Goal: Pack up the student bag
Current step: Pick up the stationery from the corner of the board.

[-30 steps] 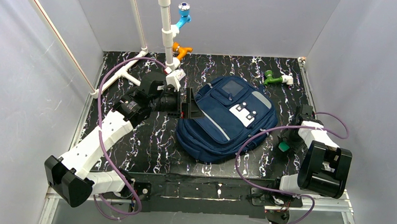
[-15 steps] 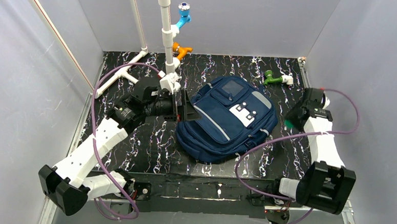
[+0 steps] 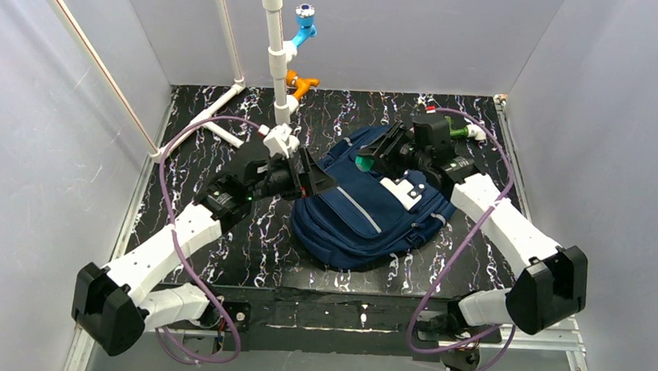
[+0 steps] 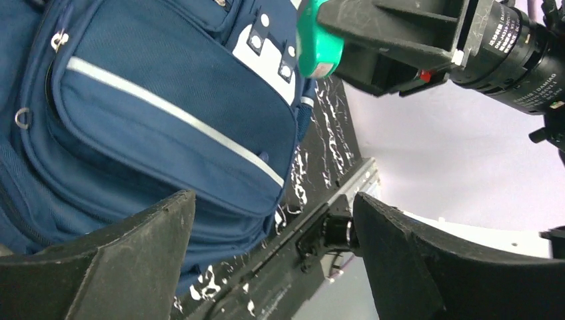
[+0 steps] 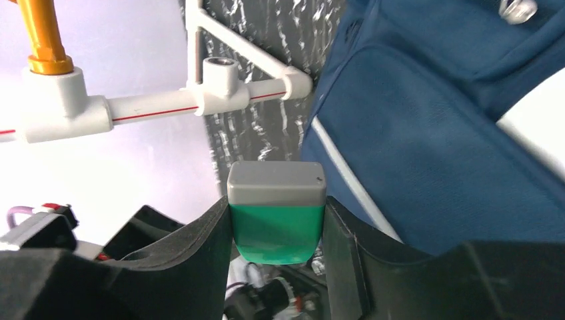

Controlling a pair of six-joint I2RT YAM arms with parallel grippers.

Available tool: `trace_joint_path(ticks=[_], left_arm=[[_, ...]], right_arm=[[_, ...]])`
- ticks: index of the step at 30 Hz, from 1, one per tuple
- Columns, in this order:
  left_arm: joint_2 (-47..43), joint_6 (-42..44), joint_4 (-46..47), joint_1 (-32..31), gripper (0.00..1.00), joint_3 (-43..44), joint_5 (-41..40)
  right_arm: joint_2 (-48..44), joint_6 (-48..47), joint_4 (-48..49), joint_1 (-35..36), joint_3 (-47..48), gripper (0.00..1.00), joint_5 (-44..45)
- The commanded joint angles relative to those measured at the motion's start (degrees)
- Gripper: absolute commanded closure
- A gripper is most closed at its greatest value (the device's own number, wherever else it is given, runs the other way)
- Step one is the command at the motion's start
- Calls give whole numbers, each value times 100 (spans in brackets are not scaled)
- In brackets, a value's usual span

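Observation:
The student bag [image 3: 366, 217] is a navy-blue backpack lying flat mid-table, with a grey stripe and a white dotted patch [image 3: 404, 189]. My left gripper [image 3: 316, 180] is open and empty at the bag's left upper edge; in the left wrist view [image 4: 273, 223] its jaws stand wide apart with the bag's front pocket [image 4: 166, 113] beyond. My right gripper [image 3: 373, 157] hovers over the bag's top end, shut on a small green block with a grey cap [image 3: 362, 163]. The block [image 5: 276, 220] sits between the right fingers, and it also shows in the left wrist view [image 4: 316, 41].
A white pipe stand [image 3: 273, 55] rises at the back with a blue fitting [image 3: 303, 24] and an orange fitting [image 3: 302, 84]. A green fitting [image 3: 454, 132] lies at the back right behind the right arm. Grey walls close in three sides.
My right arm has swung from the table's right side to above the bag's top end, carrying the green block. My left gripper has shifted slightly along the bag's left edge.

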Motion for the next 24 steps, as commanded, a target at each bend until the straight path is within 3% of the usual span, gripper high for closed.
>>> trace_joint_path(ticks=[1, 5, 10, 16, 24], left_arm=[[372, 935, 520, -491, 16, 357, -967], [446, 1417, 500, -1132, 24, 412, -2194], [545, 1508, 525, -1509, 36, 503, -3034], [456, 1508, 463, -1610, 45, 506, -3507], [631, 1474, 514, -1610, 53, 761, -3506]], right_arm=[[86, 1602, 1014, 129, -83, 83, -777], [60, 2191, 1593, 328, -425, 82, -933], [-145, 2481, 1699, 655, -816, 82, -848], [-273, 2563, 1725, 703, -808, 82, -842], [-193, 2537, 1717, 890, -694, 82, -894]])
